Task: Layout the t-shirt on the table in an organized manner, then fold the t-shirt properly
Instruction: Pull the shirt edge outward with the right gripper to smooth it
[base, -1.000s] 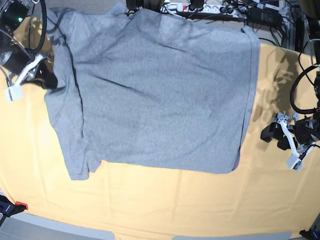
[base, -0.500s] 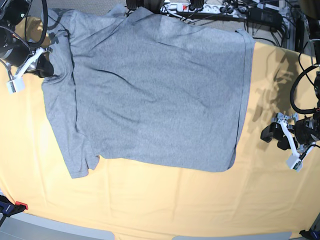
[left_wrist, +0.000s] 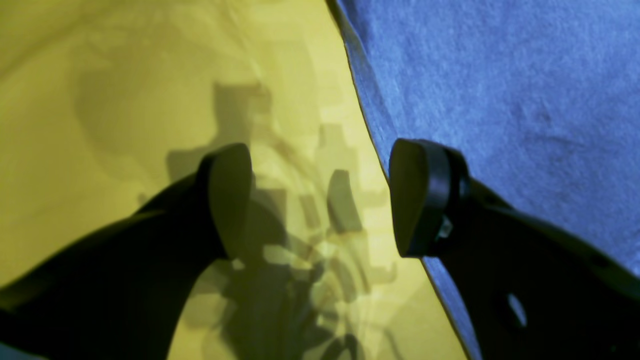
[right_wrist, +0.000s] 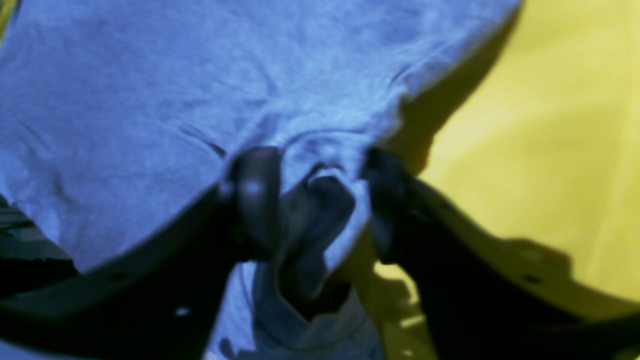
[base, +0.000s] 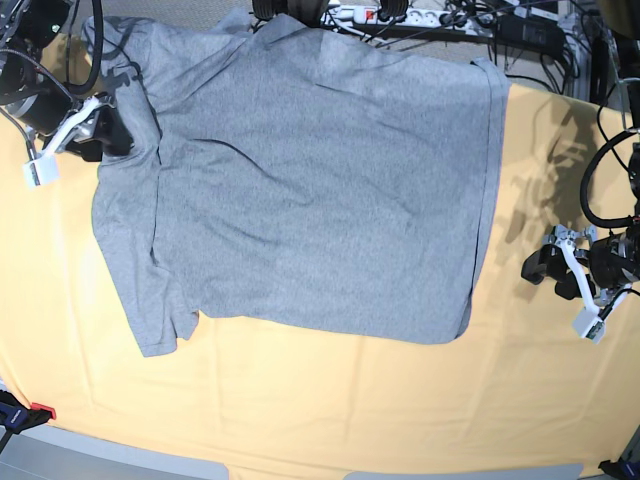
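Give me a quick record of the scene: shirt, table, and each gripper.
shirt: grey, spread mostly flat, plain side up, some wrinkles
table: yellow-orange cloth, shirt lies on it
left gripper: open, empty, over bare table beside the shirt's edge
right gripper: jaws apart, bunched shirt fabric between them at the shirt's edge

The t-shirt (base: 310, 190) lies spread flat, plain heather-grey side up, with shallow creases across the body; its upper edge reaches the far edge of the table (base: 330, 410). One short sleeve points toward the near left, and the fabric bunches at the far left corner. The table's pale yellow-orange cloth shows around it, faintly creased
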